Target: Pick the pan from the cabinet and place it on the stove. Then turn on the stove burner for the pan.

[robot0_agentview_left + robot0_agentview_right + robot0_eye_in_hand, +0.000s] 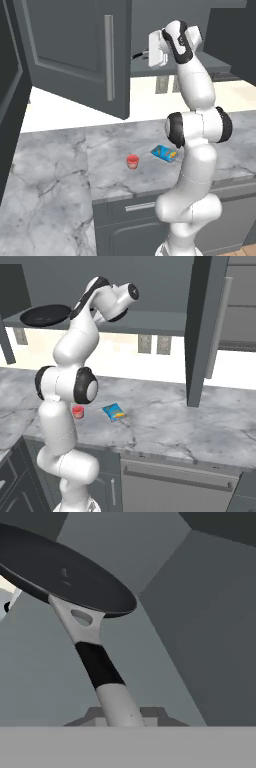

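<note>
Between our gripper's (120, 722) narrowed jaws: one pan (65, 572) handle, clamped at its grey end. We count one black pan, held up off the open cabinet's (150, 321) shelf, its long axis running from the hand away into the cabinet. Our arm stands raised, hand level at the shelf. On the counter (60, 165) below: one red cup (132, 161), one blue packet (164, 153).

Robot arm (195, 150): glossy white, smooth rounded tubular links; black bands ringing the bulbous joints; flat circular white caps on joint ends; boxy white hand housing behind the gripper (120, 714), whose finger tips show as small dark grey blocks.
</note>
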Controlling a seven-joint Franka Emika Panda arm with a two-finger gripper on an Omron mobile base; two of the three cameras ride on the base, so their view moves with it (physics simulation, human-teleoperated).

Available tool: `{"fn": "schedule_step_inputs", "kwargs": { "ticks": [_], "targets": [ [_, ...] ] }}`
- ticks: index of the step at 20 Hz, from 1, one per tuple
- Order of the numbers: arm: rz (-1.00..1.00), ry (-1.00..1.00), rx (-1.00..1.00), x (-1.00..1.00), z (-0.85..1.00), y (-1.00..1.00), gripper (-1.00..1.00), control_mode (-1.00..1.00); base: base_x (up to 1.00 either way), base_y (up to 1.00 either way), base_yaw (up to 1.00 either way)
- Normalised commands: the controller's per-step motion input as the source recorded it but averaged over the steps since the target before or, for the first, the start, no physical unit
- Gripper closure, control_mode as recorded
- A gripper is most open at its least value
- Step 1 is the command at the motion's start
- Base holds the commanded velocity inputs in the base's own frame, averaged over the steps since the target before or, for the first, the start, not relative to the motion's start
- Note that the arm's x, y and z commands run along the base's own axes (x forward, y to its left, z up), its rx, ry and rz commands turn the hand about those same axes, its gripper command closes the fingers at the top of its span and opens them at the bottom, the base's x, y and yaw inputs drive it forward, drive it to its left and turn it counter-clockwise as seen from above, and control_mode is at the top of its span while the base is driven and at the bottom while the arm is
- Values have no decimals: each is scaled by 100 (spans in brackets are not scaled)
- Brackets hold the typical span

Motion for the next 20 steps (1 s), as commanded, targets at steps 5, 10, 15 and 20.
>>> {"fn": "schedule_step_inputs", "kwargs": {
  "ticks": [5, 10, 15, 20],
  "targets": [
    [-5, -13, 0, -58, 0, -6, 100, -100, 0, 0, 0],
    [-6, -7, 0, -53, 0, -10, 100, -100, 0, 0, 0],
    [-8, -5, 0, -49, 3, -25, 100, -100, 0, 0, 0],
    [-9, -2, 0, -53, 0, -27, 100, -100, 0, 0, 0]
  ]
}}
